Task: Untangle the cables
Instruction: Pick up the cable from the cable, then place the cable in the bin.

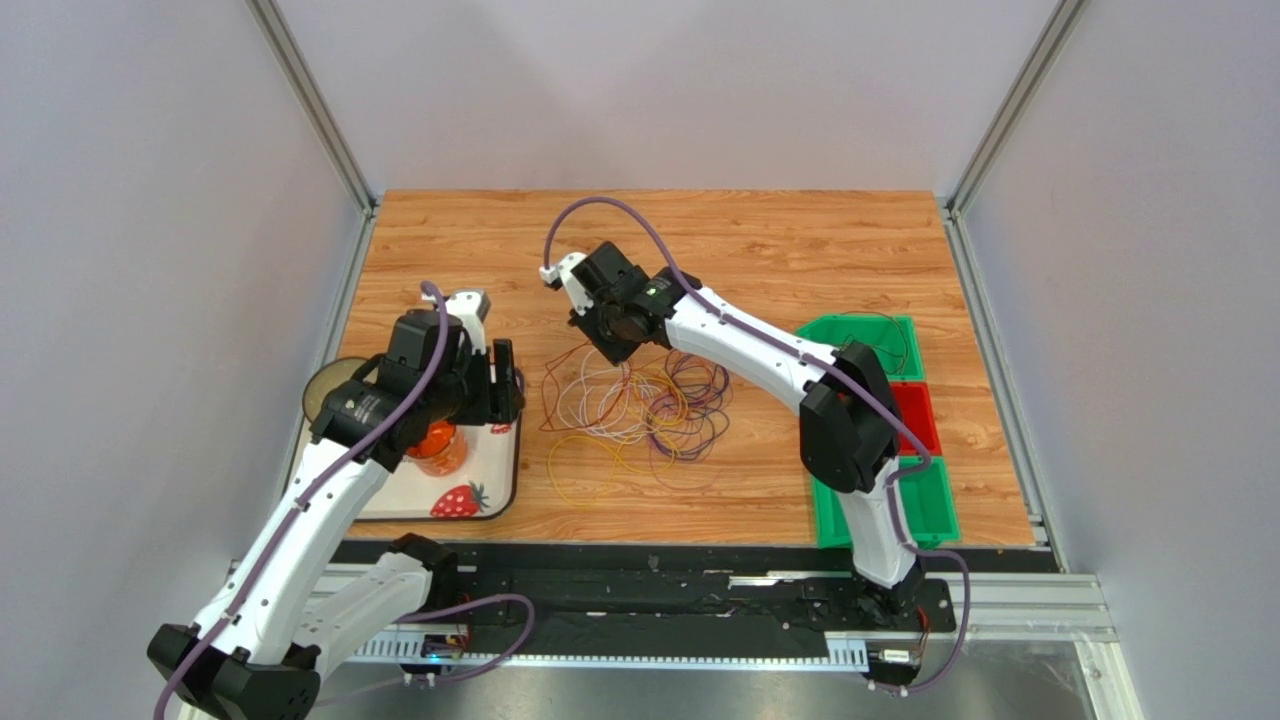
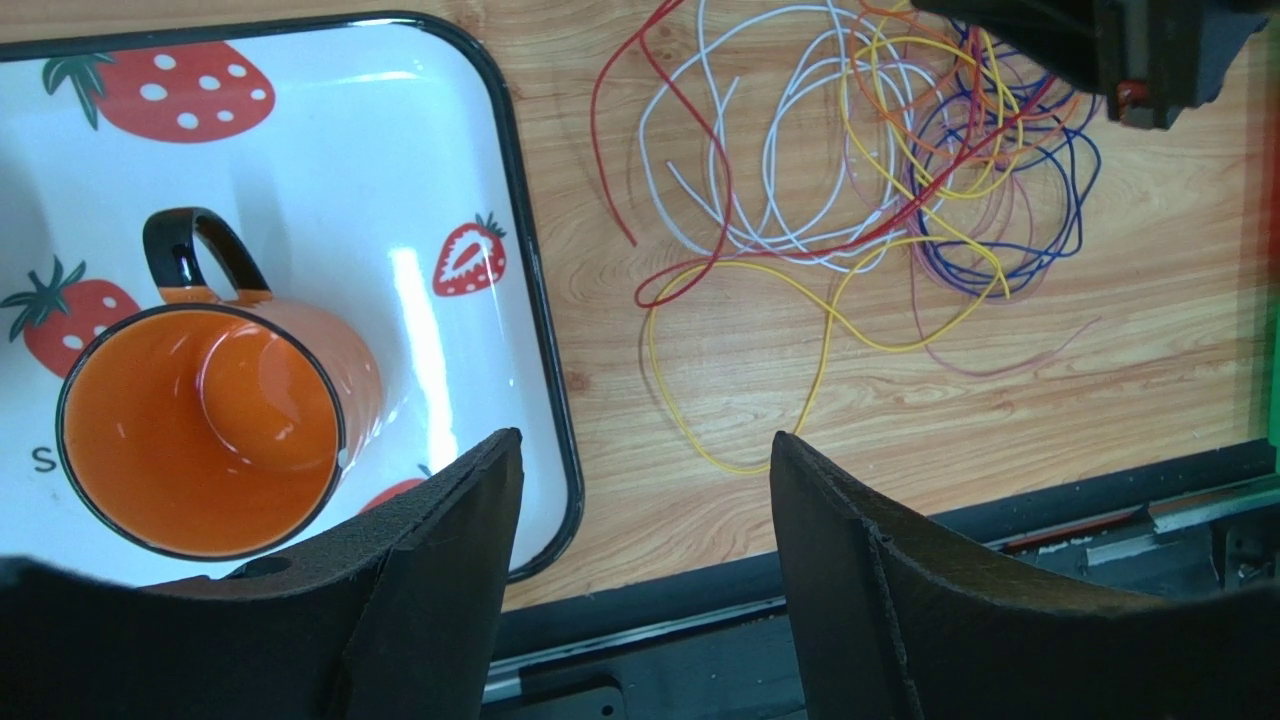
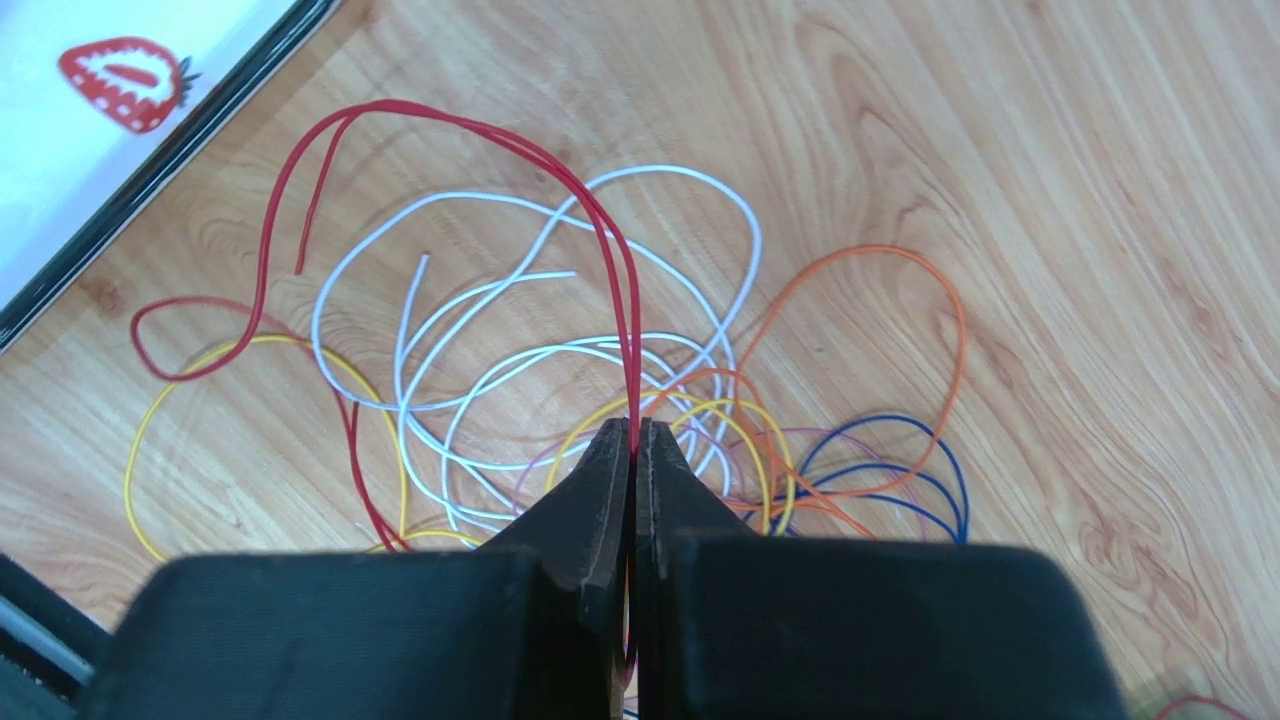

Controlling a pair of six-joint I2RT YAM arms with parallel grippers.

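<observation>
The cables point(image 1: 639, 405) lie as a tangle of thin red, white, yellow, orange, blue and purple loops on the wooden table. My right gripper point(image 3: 633, 435) is shut on a red cable point(image 3: 391, 105), which arcs up out of the pile over the white loops point(image 3: 496, 360); in the top view the right gripper point(image 1: 613, 342) hangs over the pile's far left part. My left gripper point(image 2: 646, 480) is open and empty, above the tray's right edge and left of the cables point(image 2: 887, 165). A yellow loop point(image 2: 819, 360) lies nearest to it.
A white strawberry tray point(image 1: 484, 503) at the left holds an orange mug point(image 2: 196, 428). Green bins point(image 1: 879, 510) and a red bin point(image 1: 914, 417) stand at the right. A dark bowl point(image 1: 323, 387) sits by the tray. The black rail point(image 1: 646, 578) runs along the near edge.
</observation>
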